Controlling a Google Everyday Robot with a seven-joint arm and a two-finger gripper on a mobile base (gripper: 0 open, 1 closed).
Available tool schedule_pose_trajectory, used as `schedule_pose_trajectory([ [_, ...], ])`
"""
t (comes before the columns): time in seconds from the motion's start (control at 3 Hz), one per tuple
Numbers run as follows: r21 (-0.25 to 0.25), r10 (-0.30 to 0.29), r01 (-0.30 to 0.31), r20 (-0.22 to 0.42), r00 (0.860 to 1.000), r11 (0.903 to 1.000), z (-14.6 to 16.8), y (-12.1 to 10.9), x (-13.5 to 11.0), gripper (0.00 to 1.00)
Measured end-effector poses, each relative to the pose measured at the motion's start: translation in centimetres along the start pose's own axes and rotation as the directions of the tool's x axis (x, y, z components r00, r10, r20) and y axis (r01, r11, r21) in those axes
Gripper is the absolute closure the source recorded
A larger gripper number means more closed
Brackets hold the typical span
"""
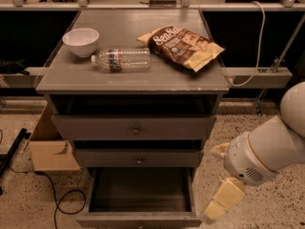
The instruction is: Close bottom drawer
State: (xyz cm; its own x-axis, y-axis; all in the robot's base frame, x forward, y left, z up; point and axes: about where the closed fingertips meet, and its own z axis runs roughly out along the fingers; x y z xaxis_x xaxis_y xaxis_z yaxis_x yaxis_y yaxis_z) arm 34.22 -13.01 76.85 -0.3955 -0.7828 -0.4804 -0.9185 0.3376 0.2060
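The bottom drawer (139,219) is the lowest of three grey drawers in the cabinet. It is pulled far out, and its plain grey inside is bare. Only the top edge of its front shows at the picture's lower edge. The middle drawer (139,159) and the top drawer (135,128) stand slightly out. My gripper (224,197), with pale yellow parts, hangs from the white arm (267,151) to the right of the open bottom drawer. It is close to the drawer's right front corner and not touching it.
On the cabinet top (71,73) lie a white bowl (81,41), a plastic water bottle (121,59) on its side and a brown chip bag (183,46). A cardboard box (50,147) and black cables (52,194) sit on the speckled floor at left.
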Motion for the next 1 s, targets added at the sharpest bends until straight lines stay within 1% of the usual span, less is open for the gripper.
schedule_pose_trajectory([
  [0.33,0.056,0.136,-0.137,0.026,0.990,0.9890,0.4,-0.4,1.8,0.00],
  [0.67,0.024,0.192,-0.193,0.028,0.981,0.9809,1.7,-0.8,2.7,0.00],
  [1.0,0.024,0.193,-0.194,0.028,0.981,0.9808,1.8,-0.8,2.7,0.00],
])
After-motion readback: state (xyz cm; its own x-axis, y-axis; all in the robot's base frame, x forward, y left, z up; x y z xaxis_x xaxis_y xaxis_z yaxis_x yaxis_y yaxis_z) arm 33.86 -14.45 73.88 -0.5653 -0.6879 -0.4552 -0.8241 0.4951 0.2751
